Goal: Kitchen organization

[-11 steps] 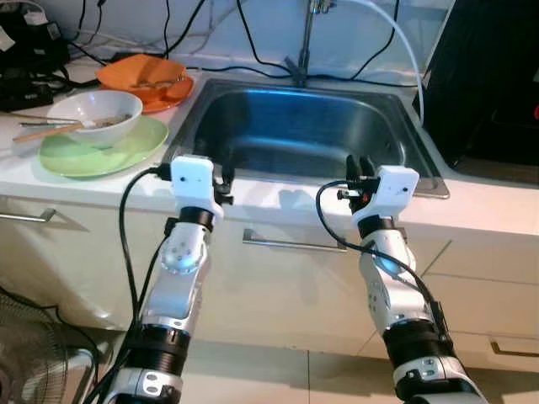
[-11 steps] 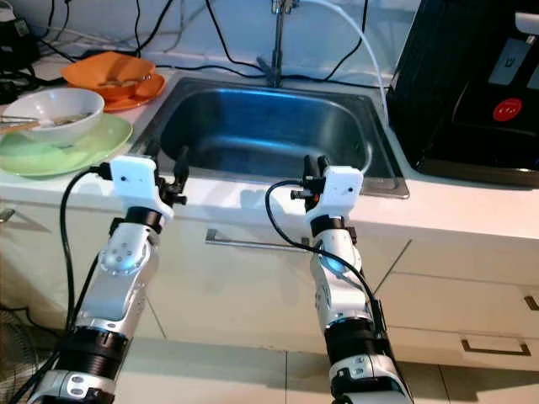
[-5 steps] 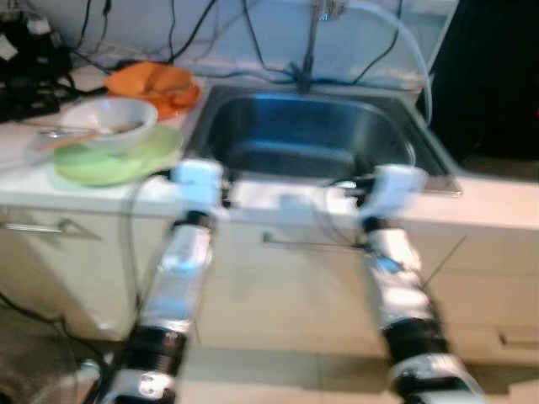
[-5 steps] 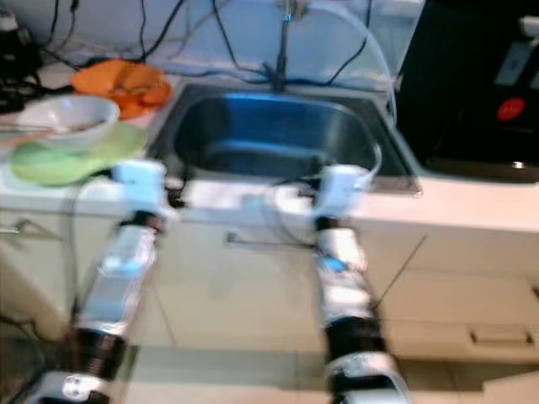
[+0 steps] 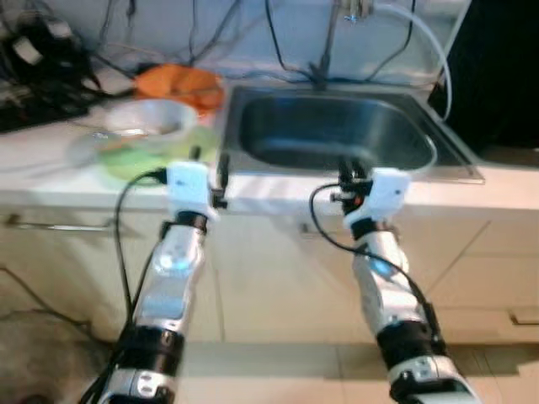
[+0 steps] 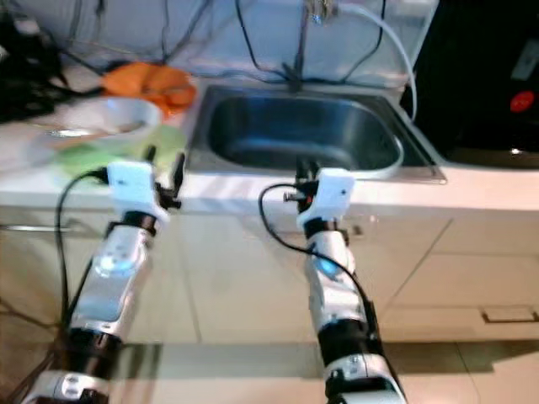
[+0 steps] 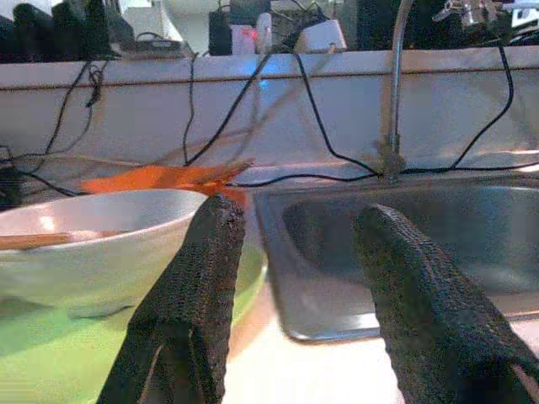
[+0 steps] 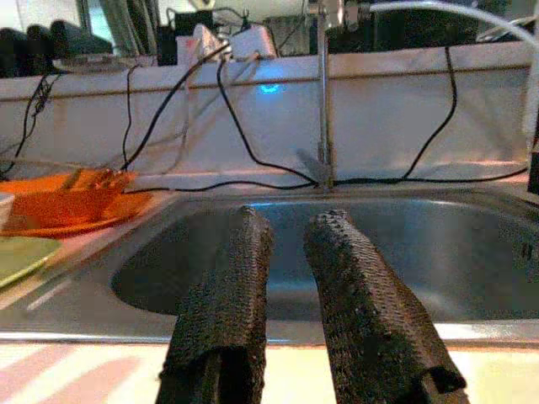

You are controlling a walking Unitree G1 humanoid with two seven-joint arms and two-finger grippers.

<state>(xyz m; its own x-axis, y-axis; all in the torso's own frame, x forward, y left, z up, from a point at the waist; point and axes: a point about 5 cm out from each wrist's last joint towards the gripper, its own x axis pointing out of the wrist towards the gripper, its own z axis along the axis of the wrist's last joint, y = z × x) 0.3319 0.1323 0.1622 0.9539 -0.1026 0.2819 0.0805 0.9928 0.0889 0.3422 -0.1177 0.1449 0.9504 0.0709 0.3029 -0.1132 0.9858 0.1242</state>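
Camera has shifted left along the counter — dishes unmoved. White bowl (image 5: pixel 143 126) on green plate (image 5: pixel 135 156) left of sink (image 5: pixel 337 130): rigid, breakable, slippery — grip its rim. Left gripper (image 7: pixel 295 252) fingers spread, empty; right gripper (image 8: pixel 286 252) narrowly parted, empty.

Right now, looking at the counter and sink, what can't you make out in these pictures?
- Contents of the white bowl: head views blurred; its own wall hides them in the left wrist view.
- What lies on the orange plate: too small and blurred.
- Sink bottom and drain: dark, and the right gripper fingers cover part of it.
- Black appliance: cut off by the frame edge.
- Faucet top: cropped at the upper edge.
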